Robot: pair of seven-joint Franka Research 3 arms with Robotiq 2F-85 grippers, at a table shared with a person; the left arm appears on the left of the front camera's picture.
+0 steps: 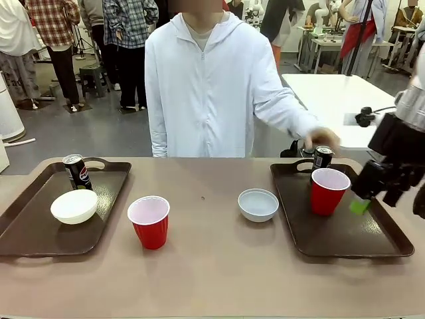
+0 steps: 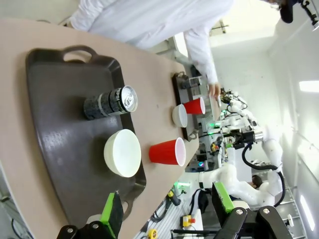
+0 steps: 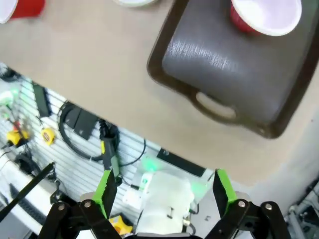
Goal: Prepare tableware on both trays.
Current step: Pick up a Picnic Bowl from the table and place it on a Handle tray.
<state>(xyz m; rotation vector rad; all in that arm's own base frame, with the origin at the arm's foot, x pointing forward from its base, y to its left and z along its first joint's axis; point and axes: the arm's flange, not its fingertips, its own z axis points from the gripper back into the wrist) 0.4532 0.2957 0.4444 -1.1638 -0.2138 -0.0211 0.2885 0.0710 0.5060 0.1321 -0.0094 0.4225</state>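
Front view — we see left tray (image 1: 26, 226) lacks cup (image 1: 149, 221), right tray (image 1: 345, 236) lacks bowl (image 1: 258, 204); left end effector (image 2: 167, 206), right end effector (image 3: 163, 191) spread wide, empty.

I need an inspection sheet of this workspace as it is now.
surface: tan table, no spills seen.
job's things: left tray holds a can and a white bowl; right tray holds a red cup and a second can, a person's hand at its top; another red cup and another bowl stand on the table between.
clutter: one small dark speck mid-table.
grippers: left gripper open, empty; right gripper open, empty, by right tray's rim.
cables: black cables below the table edge.
surroundings: people standing behind; white table far right.
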